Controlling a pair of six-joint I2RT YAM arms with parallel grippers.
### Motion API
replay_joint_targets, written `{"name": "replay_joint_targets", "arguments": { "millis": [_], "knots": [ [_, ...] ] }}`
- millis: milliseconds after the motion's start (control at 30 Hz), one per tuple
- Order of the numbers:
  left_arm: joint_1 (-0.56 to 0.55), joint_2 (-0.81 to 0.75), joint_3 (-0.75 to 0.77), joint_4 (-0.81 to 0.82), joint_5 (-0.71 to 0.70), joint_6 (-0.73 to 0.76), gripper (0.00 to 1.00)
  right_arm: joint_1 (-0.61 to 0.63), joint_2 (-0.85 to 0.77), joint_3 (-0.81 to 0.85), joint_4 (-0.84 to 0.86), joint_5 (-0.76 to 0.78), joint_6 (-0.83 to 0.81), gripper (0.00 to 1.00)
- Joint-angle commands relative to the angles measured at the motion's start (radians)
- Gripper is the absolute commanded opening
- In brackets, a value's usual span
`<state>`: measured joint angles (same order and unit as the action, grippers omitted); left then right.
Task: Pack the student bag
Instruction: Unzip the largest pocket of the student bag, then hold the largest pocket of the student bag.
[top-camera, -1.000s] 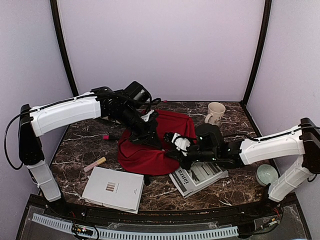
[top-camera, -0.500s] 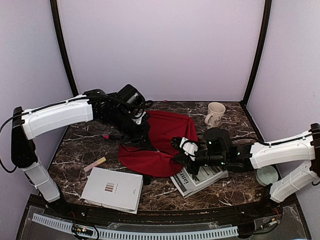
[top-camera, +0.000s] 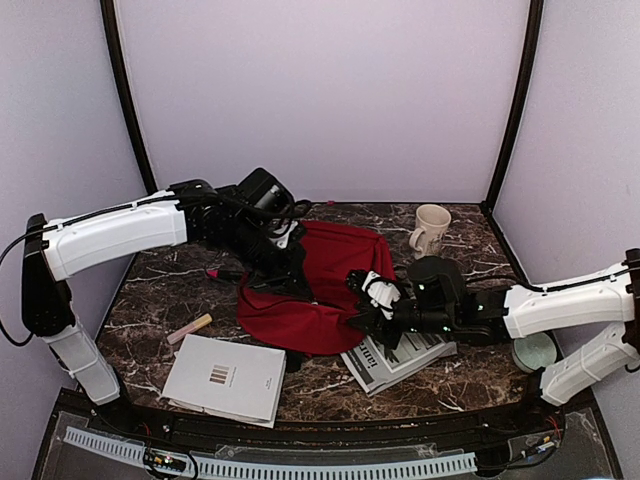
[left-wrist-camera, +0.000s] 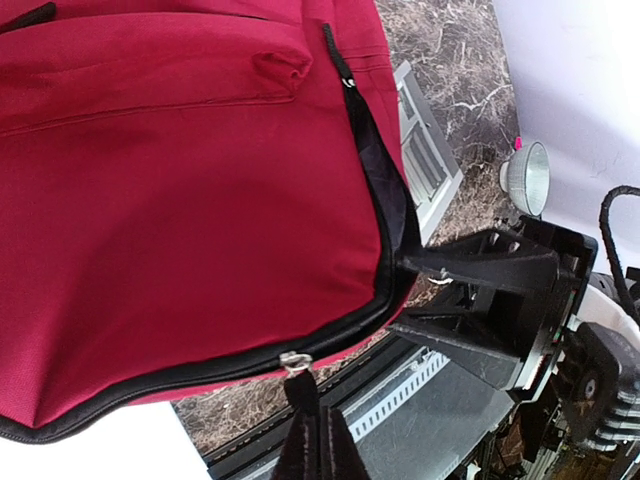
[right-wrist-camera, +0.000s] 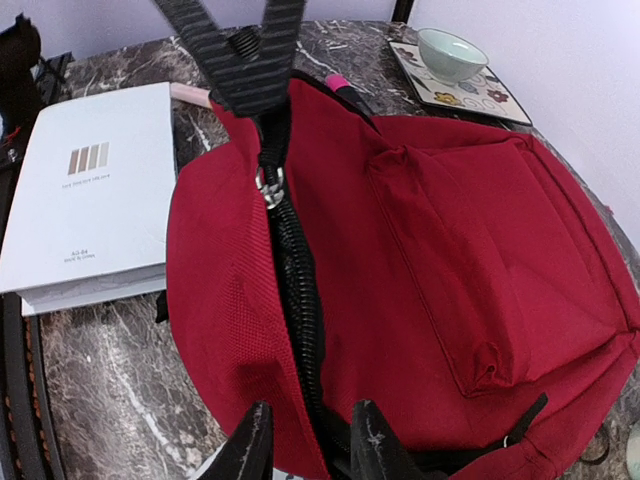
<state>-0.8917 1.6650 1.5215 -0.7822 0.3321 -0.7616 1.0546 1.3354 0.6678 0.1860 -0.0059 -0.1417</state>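
positions nearly unchanged from previous frame. left gripper (left-wrist-camera: 303, 392) pinches zipper pull (left-wrist-camera: 294, 361); right gripper (right-wrist-camera: 310, 442) opens at zipper edge of red student bag (top-camera: 330, 270), lying flat.

Marble table (top-camera: 150, 290) — student bag (top-camera: 330, 262), white book (top-camera: 225, 378), mug (top-camera: 431, 226)

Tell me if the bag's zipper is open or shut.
Shut where visible: zipper teeth mesh below the slider; no lining shows on the bag.

Bare tabletop (top-camera: 150, 295) lies open left of the student bag (top-camera: 320, 290) and behind it — the white book (top-camera: 225, 378), striped booklet (top-camera: 400, 358) and mug (top-camera: 431, 226) crowd its near and right sides.
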Motion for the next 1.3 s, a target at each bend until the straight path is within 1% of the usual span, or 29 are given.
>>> {"name": "replay_joint_targets", "arguments": {
  "millis": [0,67,133,167,267,300,333,367,433,467,500,567,633,700,867,1000,1133,1267],
  "knots": [
    [-0.017,-0.026,0.035,0.049,0.012,0.013,0.0,0.009,-0.071,0.022,0.002,0.063,0.036,0.41],
    [-0.023,-0.02,0.045,0.061,0.017,0.017,0.0,0.01,-0.099,0.02,-0.003,0.091,0.045,0.5],
    [-0.027,-0.016,0.054,0.073,0.022,0.02,0.0,0.01,-0.119,0.029,-0.032,0.127,0.056,0.56],
    [-0.028,-0.014,0.06,0.08,0.027,0.023,0.0,0.01,-0.125,0.042,-0.058,0.148,0.064,0.59],
    [-0.035,-0.008,0.078,0.102,0.041,0.033,0.0,0.008,-0.145,0.104,-0.158,0.262,0.115,0.62],
    [-0.036,-0.006,0.084,0.107,0.045,0.038,0.0,0.008,-0.158,0.123,-0.181,0.307,0.147,0.66],
    [-0.037,-0.005,0.091,0.111,0.05,0.042,0.0,0.007,-0.173,0.137,-0.195,0.341,0.172,0.73],
    [-0.039,-0.003,0.095,0.113,0.052,0.047,0.0,0.007,-0.195,0.142,-0.192,0.374,0.193,0.82],
    [-0.041,-0.002,0.101,0.114,0.054,0.056,0.0,0.005,-0.243,0.125,-0.154,0.454,0.244,0.98],
    [-0.041,-0.002,0.102,0.115,0.052,0.06,0.0,0.003,-0.27,0.11,-0.138,0.504,0.287,1.0],
    [-0.041,-0.003,0.104,0.114,0.05,0.063,0.0,-0.001,-0.294,0.097,-0.128,0.552,0.338,1.0],
    [-0.041,-0.004,0.103,0.113,0.046,0.067,0.0,-0.019,-0.341,0.07,-0.122,0.576,0.401,1.0],
    [-0.041,-0.006,0.103,0.109,0.043,0.066,0.0,-0.04,-0.372,0.051,-0.133,0.539,0.432,1.0],
    [-0.041,-0.011,0.103,0.104,0.039,0.068,0.0,-0.048,-0.386,0.04,-0.152,0.483,0.422,1.0],
    [-0.042,-0.022,0.101,0.1,0.028,0.065,0.0,-0.049,-0.407,0.041,-0.225,0.339,0.367,1.0],
    [-0.042,-0.019,0.122,0.104,0.03,0.065,0.0,-0.048,-0.466,-0.009,-0.222,0.162,0.27,1.0],
    [-0.042,-0.023,0.136,0.104,0.025,0.061,0.0,-0.045,-0.498,-0.059,-0.202,0.104,0.181,1.0],
    [-0.043,-0.03,0.139,0.106,0.022,0.058,0.0,-0.032,-0.518,-0.111,-0.182,0.039,0.042,1.0]
  ]
}}
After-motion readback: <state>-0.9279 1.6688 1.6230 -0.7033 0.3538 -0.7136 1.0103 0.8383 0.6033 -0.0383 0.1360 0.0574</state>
